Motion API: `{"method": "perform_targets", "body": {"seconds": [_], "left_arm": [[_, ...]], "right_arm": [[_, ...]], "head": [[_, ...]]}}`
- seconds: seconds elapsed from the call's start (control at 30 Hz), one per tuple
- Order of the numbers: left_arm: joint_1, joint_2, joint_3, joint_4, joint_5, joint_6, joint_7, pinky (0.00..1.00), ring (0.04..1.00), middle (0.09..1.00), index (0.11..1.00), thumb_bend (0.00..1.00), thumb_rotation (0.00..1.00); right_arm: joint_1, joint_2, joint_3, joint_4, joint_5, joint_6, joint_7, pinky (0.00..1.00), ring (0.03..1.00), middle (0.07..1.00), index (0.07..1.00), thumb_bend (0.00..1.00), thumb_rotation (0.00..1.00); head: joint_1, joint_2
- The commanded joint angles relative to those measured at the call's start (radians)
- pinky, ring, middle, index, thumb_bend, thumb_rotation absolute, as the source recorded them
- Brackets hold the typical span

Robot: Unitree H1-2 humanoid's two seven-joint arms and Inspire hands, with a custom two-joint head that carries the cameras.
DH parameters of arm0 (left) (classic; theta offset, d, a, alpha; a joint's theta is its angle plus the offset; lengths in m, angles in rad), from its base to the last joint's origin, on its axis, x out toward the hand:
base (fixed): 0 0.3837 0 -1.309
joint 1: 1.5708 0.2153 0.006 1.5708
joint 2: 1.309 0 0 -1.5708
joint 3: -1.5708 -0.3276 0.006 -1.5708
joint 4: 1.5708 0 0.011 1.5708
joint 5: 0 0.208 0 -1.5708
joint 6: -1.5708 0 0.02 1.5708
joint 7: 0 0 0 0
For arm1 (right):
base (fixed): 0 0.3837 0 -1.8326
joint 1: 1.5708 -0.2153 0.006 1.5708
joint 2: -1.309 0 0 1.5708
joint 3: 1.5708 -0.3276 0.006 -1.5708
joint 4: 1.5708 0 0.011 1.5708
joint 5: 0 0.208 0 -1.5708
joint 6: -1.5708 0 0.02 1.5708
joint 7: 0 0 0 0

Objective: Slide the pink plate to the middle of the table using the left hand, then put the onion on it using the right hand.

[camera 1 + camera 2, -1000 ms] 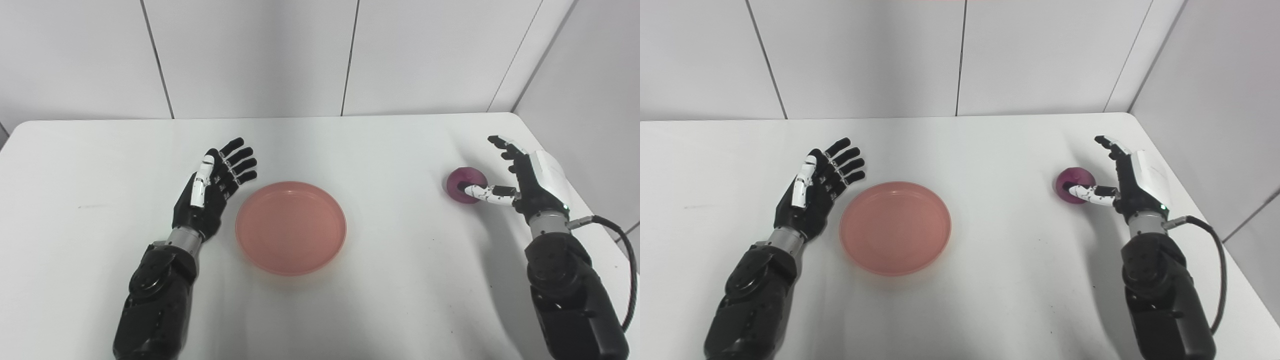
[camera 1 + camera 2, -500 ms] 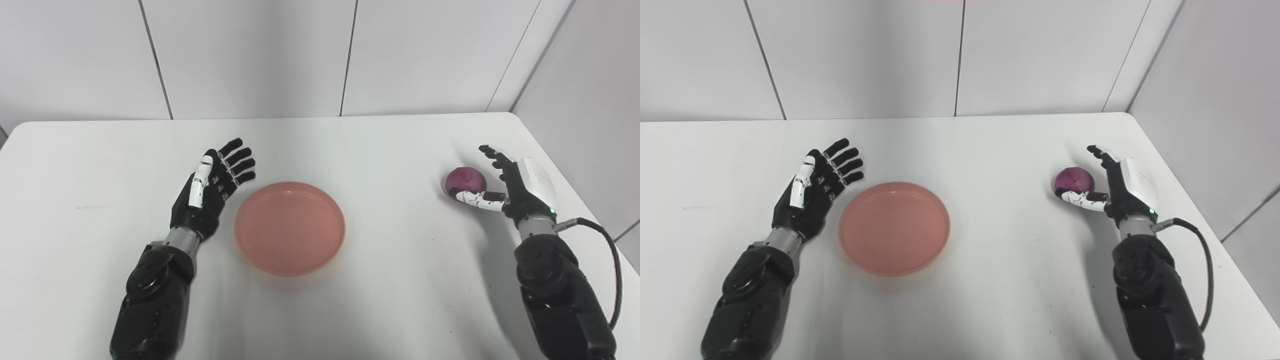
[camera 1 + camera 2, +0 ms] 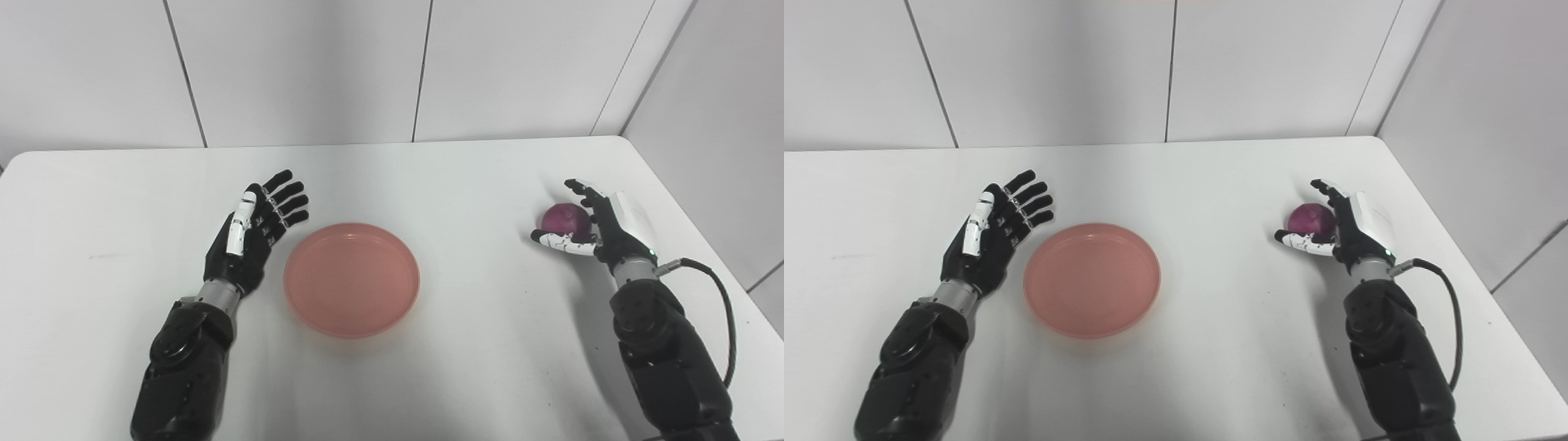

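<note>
The pink plate [image 3: 352, 280] lies empty near the middle of the white table [image 3: 478, 177]. My left hand [image 3: 254, 236] is open, palm up, fingers spread, just left of the plate and apart from it. The purple onion [image 3: 565, 217] is at the right side of the table, cupped in my right hand [image 3: 606, 228]. The thumb lies under its front and the fingers are stretched out open to its right. The onion rests on the table. It also shows in the right eye view [image 3: 1309, 217].
The table's right edge [image 3: 704, 245] runs close to my right arm, with a black cable [image 3: 726, 306] looping off the forearm. White wall panels stand behind the table's far edge.
My right hand has moved a little left around the onion. The left hand and plate have kept their places; the camera has shifted slightly.
</note>
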Motion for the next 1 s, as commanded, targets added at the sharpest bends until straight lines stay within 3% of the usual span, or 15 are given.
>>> {"method": "perform_targets", "body": {"seconds": [0.0, 0.53, 0.73, 0.97], "left_arm": [[0.011, 0.015, 0.004, 0.028, 0.003, 0.001, 0.000, 0.78, 0.807, 0.810, 0.795, 0.39, 0.98], [0.010, 0.020, 0.007, 0.042, -0.002, -0.007, -0.013, 0.79, 0.812, 0.814, 0.798, 0.40, 0.96], [0.011, 0.019, 0.006, 0.033, -0.002, 0.001, -0.012, 0.79, 0.813, 0.816, 0.800, 0.40, 0.96], [0.014, 0.017, 0.003, 0.019, 0.003, 0.006, -0.006, 0.78, 0.808, 0.814, 0.797, 0.40, 0.96]], "right_arm": [[-0.046, -0.021, -0.006, -0.003, -0.001, -0.003, -0.018, 0.73, 0.830, 0.867, 0.863, 1.00, 0.37], [-0.064, -0.050, 0.003, 0.050, -0.009, 0.000, -0.019, 0.73, 0.829, 0.867, 0.862, 1.00, 0.36], [-0.065, -0.067, 0.005, 0.039, -0.009, 0.034, 0.001, 0.74, 0.835, 0.870, 0.864, 1.00, 0.37], [-0.058, -0.070, 0.005, 0.030, 0.000, 0.028, 0.000, 0.73, 0.831, 0.865, 0.858, 1.00, 0.37]], "head": [[0.001, -0.001], [-0.004, 0.005], [-0.003, 0.008], [-0.004, 0.011]]}}
